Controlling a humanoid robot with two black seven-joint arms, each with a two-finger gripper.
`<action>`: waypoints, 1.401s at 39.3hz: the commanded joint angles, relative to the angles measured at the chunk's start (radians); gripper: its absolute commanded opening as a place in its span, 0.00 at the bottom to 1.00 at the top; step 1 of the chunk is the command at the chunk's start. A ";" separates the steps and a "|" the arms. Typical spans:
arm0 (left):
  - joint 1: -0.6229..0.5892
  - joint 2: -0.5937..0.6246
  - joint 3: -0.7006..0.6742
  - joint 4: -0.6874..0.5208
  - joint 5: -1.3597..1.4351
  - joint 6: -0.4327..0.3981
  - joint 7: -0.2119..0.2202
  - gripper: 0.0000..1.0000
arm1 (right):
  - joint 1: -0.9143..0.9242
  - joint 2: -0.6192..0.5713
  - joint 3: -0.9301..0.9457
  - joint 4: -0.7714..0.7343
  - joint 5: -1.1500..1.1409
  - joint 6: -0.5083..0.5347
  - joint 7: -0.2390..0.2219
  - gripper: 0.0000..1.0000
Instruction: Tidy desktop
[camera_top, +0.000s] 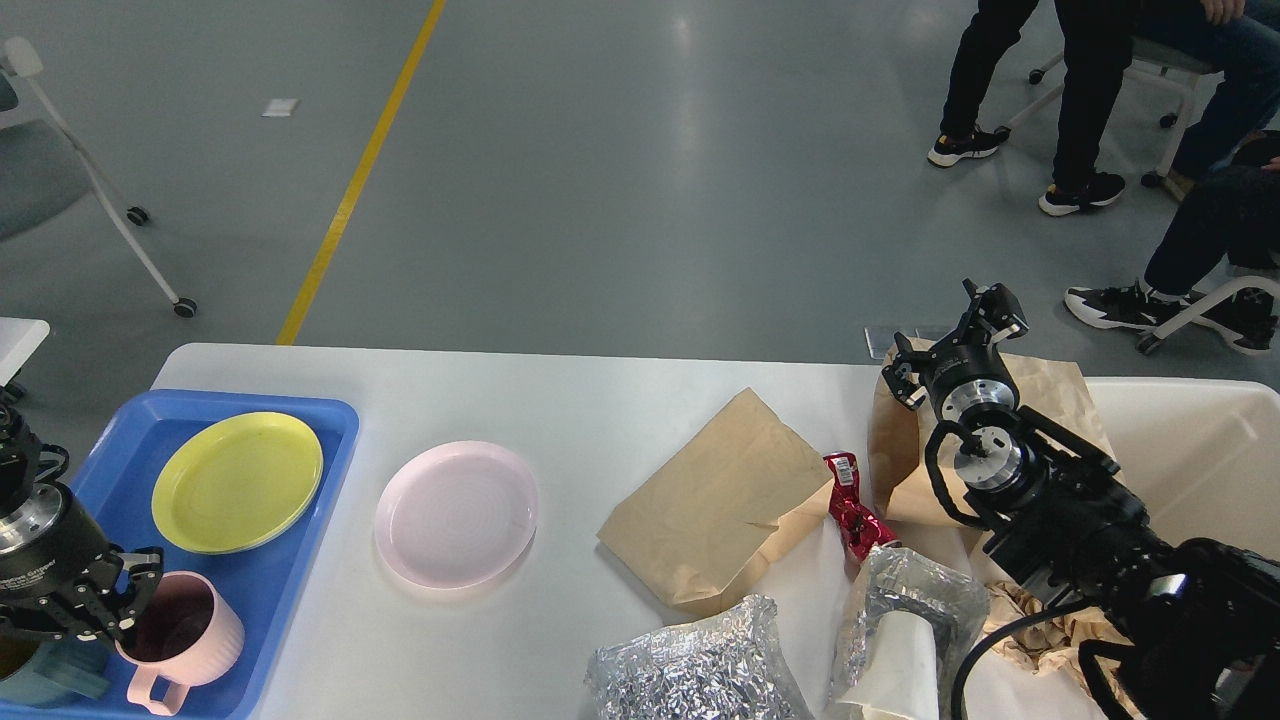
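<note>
Claw (125, 607) grips ribbed pink mug (185, 638) in glossy blue tray (300, 520).

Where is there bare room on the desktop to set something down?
Free: the desktop's far strip behind the pink plate, the patch between that plate and the flat brown bag, and the near patch between the blue tray and the foil. Crowded: the right end, with bags, foil, red wrapper.
</note>
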 joint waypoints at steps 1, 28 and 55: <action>0.000 0.001 0.000 0.000 0.000 -0.005 -0.002 0.11 | 0.000 0.000 0.000 0.000 0.000 0.001 0.001 1.00; -0.025 0.019 0.002 0.003 -0.015 -0.017 -0.008 0.55 | 0.000 0.000 0.000 0.000 0.000 0.000 0.000 1.00; -0.398 0.193 0.011 0.000 -0.018 -0.017 -0.020 0.64 | 0.000 0.000 0.000 0.000 0.000 0.001 0.000 1.00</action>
